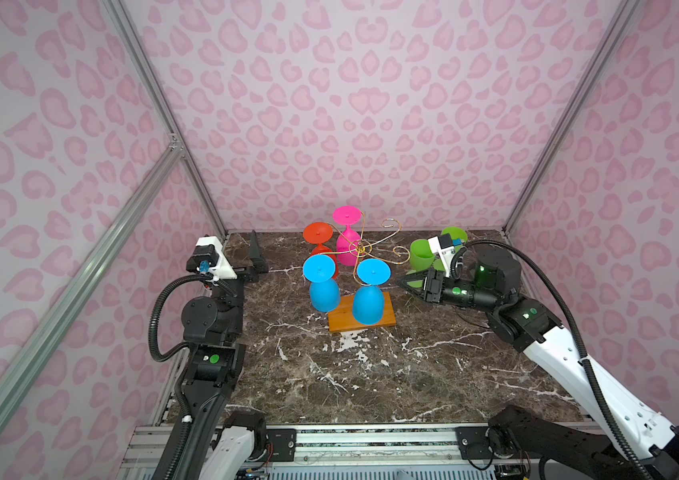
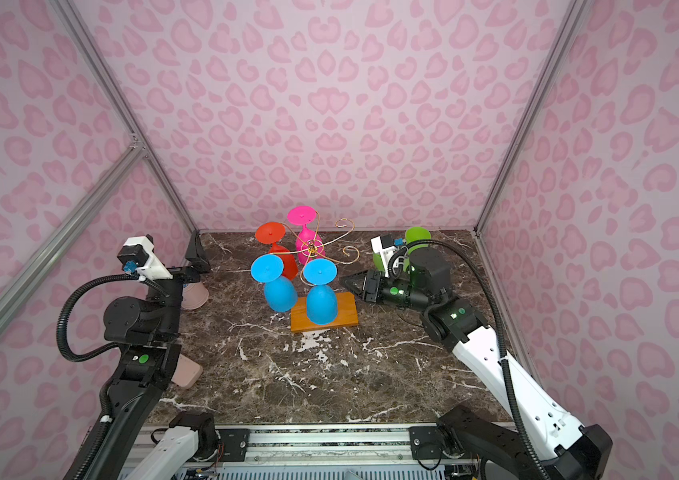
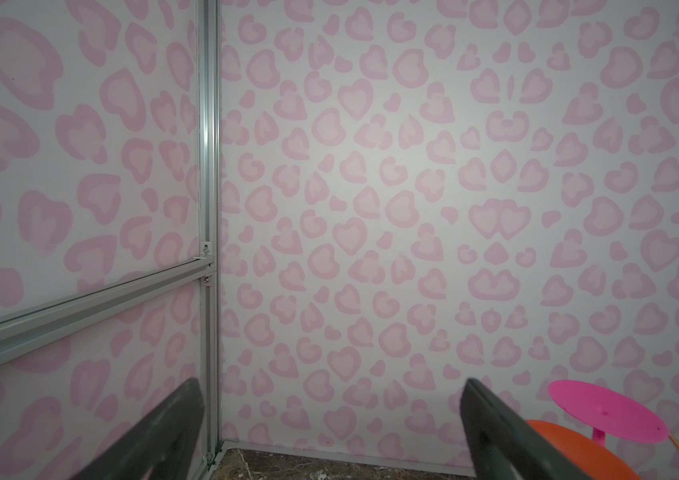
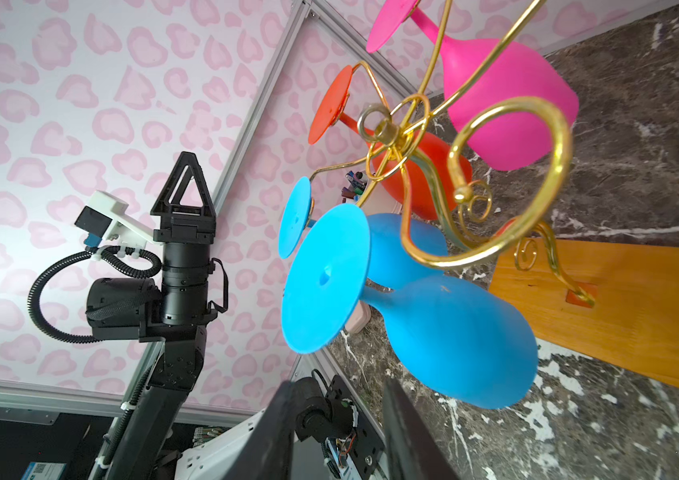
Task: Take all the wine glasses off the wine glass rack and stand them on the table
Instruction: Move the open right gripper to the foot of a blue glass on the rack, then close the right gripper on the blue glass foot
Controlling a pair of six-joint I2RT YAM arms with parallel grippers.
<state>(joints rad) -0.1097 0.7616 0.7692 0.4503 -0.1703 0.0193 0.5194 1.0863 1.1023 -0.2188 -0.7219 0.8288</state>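
Right gripper [image 1: 402, 281] partly open, empty, near wine glass rack [image 1: 360, 248], pointing toward hanging blue wine glass [image 1: 368, 305]. Left gripper [image 3: 331, 384] wide open, empty, facing wall corner [image 3: 208, 208].

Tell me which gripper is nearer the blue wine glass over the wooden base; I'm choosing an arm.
Right. The right gripper is close beside that blue wine glass, on its right, not touching. The left gripper is by the left wall, beyond the other blue glass.
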